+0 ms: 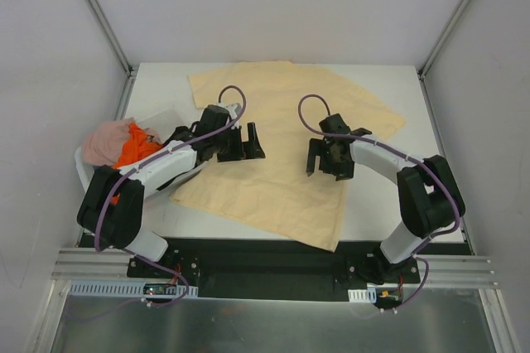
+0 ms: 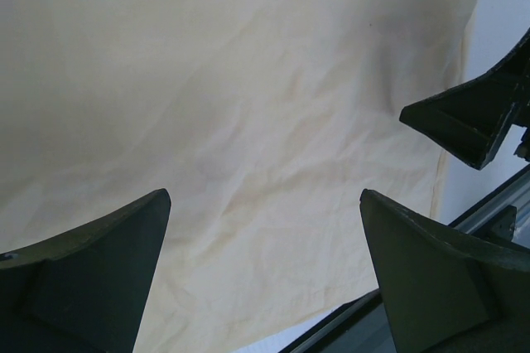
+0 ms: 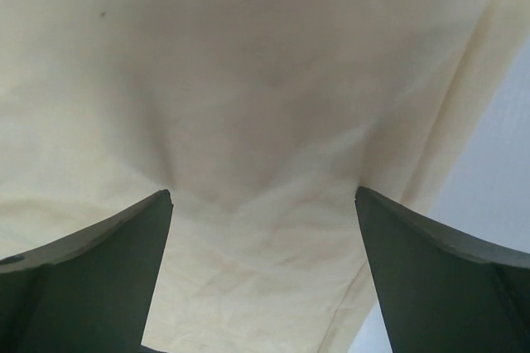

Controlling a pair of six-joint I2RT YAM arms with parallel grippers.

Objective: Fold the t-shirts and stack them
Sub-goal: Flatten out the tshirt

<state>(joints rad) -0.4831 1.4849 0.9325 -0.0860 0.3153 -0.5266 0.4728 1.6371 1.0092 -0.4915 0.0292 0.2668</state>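
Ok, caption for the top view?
Left claw and right claw, both open, over the spread pale yellow t-shirt; basket of shirts at left.

beige t-shirt (image 1: 281, 191): spread flat, centre | orange t-shirt (image 1: 132, 151), pink t-shirt (image 1: 103, 141): crumpled, left

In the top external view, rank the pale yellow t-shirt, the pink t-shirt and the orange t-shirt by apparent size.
1. Pale yellow t-shirt, spread flat: by far the largest.
2-3. Pink t-shirt and orange t-shirt: bunched, partly under the left arm. Their visible patches look alike, so they are unranked.
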